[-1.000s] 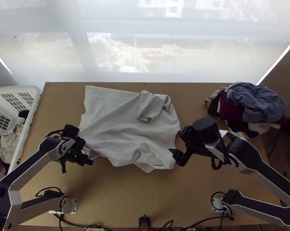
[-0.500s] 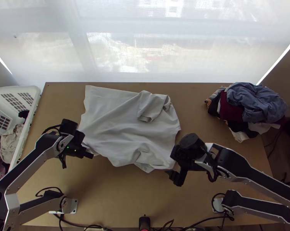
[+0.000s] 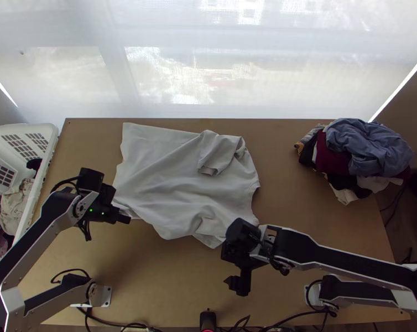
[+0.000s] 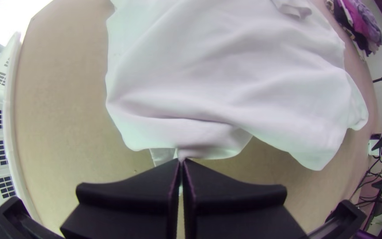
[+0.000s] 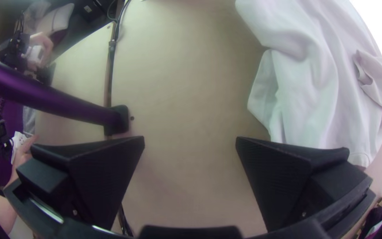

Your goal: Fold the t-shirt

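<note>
In the top view, I have my right gripper [image 3: 238,284] swung from beside the shirt [image 3: 175,182] towards the near edge and in towards the middle. My left gripper [image 3: 124,218] has eased a little towards the basket [image 3: 42,182]. The far part of the shirt lies as it did.

From up here I see the shirt across the middle and far part of the table [image 3: 170,282], laid out unevenly. One sleeve [image 3: 218,155] is doubled back on top, towards the right, and the near side is rumpled. My left gripper is at the near left corner of the shirt; the right one is over bare wood, between the shirt and the near edge. The basket stands along the left with some laundry [image 3: 14,207] inside, and a clothes pile [image 3: 369,152] sits at the far right. A black post [image 3: 208,321] stands at the near edge.

In the left wrist view, my left gripper [image 4: 181,163] has its fingers pressed together on a small pinch of the shirt's edge. Soft folds run out from the pinch across the cloth.

In the right wrist view, my right gripper [image 5: 190,140] has its fingers wide apart, with tabletop in the gap. The shirt lies just beyond one finger, a flap of its edge turned over.
</note>
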Controlling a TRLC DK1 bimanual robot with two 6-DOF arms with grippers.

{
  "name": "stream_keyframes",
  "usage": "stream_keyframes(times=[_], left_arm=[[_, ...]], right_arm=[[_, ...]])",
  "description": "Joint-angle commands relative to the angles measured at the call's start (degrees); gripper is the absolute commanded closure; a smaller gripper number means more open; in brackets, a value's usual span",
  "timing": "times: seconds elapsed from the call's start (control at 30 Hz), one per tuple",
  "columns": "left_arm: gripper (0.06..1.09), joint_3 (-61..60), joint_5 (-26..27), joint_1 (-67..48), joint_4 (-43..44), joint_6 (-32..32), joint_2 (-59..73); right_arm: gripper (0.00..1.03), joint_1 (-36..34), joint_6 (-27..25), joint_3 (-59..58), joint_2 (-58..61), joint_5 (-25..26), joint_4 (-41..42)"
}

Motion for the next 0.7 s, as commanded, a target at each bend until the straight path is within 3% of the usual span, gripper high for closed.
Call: stream_keyframes(times=[0.0, 0.37, 0.67], left_arm=[[1.05, -0.51, 0.07, 0.89, -0.28, -0.51, -1.48], [1.05, -0.33, 0.07, 1.33, 0.34, 0.46, -1.13], [1.05, -0.24, 0.16, 1.24, 1.31, 0.55, -0.34]], right_arm=[[0.10, 0.86, -1.53, -0.38, 7.28, -0.93, 7.65], [0.10, -8.37, -4.60, 1.02, 17.04, 1.09, 16.88], [0.13, -9.95, -5.66, 2.34, 20.90, 3.64, 19.43]])
